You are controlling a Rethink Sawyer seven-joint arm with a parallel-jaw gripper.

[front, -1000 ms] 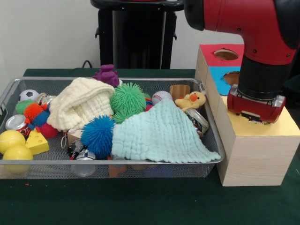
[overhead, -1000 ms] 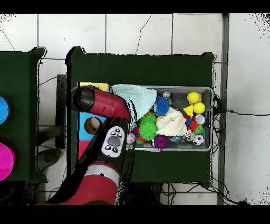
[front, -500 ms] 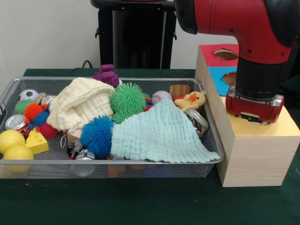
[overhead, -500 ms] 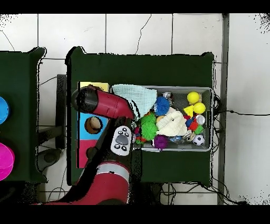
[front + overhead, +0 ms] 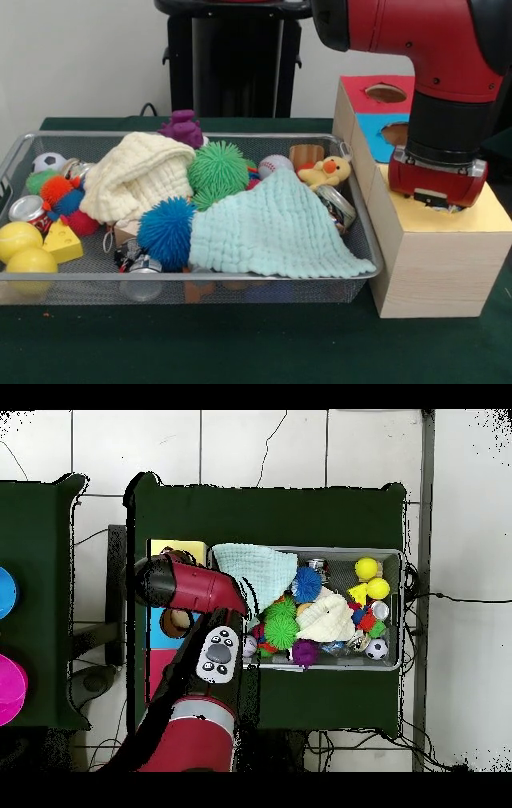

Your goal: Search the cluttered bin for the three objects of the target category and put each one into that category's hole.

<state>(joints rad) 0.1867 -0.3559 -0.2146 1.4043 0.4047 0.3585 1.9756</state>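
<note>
A wire bin (image 5: pixel 200 276) holds a heap of toys. Among them are a mint cloth (image 5: pixel 272 228), a cream cloth (image 5: pixel 136 176), a green spiky ball (image 5: pixel 218 168), a blue spiky ball (image 5: pixel 166 232), a yellow duck (image 5: pixel 326 171) and a baseball (image 5: pixel 275 165). To its right stands a wooden box (image 5: pixel 436 256) with red, blue and yellow top panels. My gripper (image 5: pixel 438 204) is low over the yellow panel, and the red wrist hides its tip. In the overhead view the arm (image 5: pixel 190 584) lies across the box (image 5: pixel 180 547).
The red panel's hole (image 5: pixel 386 93) and the blue panel's hole (image 5: pixel 396 132) lie behind the wrist. At the bin's left end are two yellow balls (image 5: pixel 20 240), a cheese wedge (image 5: pixel 62 244), a can (image 5: pixel 30 210) and a small soccer ball (image 5: pixel 48 162). A purple toy (image 5: pixel 183 126) sits at the back.
The wrist drifted slightly left and then back right, staying over the yellow panel. The forearm swung a little in the overhead view. The bin's contents did not move.
</note>
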